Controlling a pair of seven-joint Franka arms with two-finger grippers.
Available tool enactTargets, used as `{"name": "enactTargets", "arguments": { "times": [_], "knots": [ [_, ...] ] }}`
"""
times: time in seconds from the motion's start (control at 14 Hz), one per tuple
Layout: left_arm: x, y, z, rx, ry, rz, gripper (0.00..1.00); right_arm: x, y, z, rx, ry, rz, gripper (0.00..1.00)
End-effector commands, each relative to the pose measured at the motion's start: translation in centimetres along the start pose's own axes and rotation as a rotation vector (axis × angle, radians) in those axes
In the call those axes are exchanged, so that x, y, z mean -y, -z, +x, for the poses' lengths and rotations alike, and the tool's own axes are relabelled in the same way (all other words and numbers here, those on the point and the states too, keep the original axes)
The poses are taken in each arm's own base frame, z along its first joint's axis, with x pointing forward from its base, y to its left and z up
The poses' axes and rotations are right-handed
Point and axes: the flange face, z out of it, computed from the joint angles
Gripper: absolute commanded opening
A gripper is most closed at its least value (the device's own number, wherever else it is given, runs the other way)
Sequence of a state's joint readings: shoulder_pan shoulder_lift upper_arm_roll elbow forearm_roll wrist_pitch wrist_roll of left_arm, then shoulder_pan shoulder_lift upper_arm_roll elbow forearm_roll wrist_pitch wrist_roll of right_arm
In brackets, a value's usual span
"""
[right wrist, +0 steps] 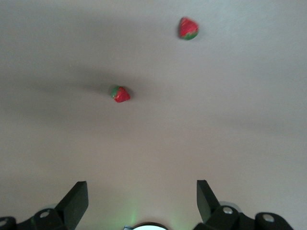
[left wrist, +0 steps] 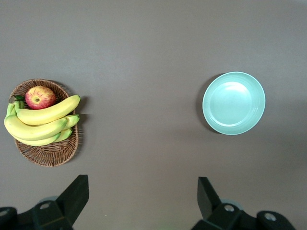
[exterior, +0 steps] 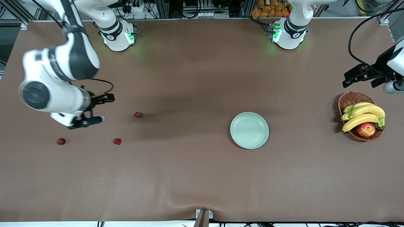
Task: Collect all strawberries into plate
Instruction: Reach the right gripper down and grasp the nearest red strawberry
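The right arm is reaching out from its base and bending down over the right arm's end of the table, its forearm lying nearly level and its right gripper (exterior: 96, 108) hanging with fingers spread apart and holding nothing, over bare tabletop (exterior: 189, 173) among the three strawberries. One strawberry (exterior: 139, 114) is lying nearest the plate (exterior: 249, 130), a second strawberry (exterior: 117, 141) is sitting nearer the front camera, and a third strawberry (exterior: 61, 141) is resting closest to the table's end. The mint plate is sitting empty, well apart from all three. The left arm is waiting, its left gripper (exterior: 363, 75) parted wide high above bare tabletop, off to one side of the wicker basket (exterior: 350, 99) of bananas (exterior: 363, 115) and an apple (exterior: 366, 129)
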State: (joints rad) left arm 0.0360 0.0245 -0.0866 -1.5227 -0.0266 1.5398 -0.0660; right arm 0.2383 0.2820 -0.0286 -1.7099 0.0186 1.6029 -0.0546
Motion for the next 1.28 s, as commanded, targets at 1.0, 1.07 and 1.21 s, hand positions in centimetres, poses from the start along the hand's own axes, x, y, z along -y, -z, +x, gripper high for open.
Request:
{"name": "enactTargets", "arguments": {
  "times": [1.0, 1.07, 1.21],
  "knots": [
    [-0.8, -0.5, 0.1, 0.018, -0.014, -0.005, 1.0, 4.7, -18.9, 4.1, -0.237, 0.645, -0.113, 1.0],
    [-0.8, -0.9, 0.3, 0.025, -0.014, -0.005, 1.0, 4.5, -20.2, 4.5, -0.26, 0.652, -0.123, 1.0],
    [-0.7, -0.8, 0.3, 0.024, -0.015, -0.005, 1.0, 4.3, -21.6, 4.3, -0.276, 0.661, -0.131, 1.0]
  ]
}}
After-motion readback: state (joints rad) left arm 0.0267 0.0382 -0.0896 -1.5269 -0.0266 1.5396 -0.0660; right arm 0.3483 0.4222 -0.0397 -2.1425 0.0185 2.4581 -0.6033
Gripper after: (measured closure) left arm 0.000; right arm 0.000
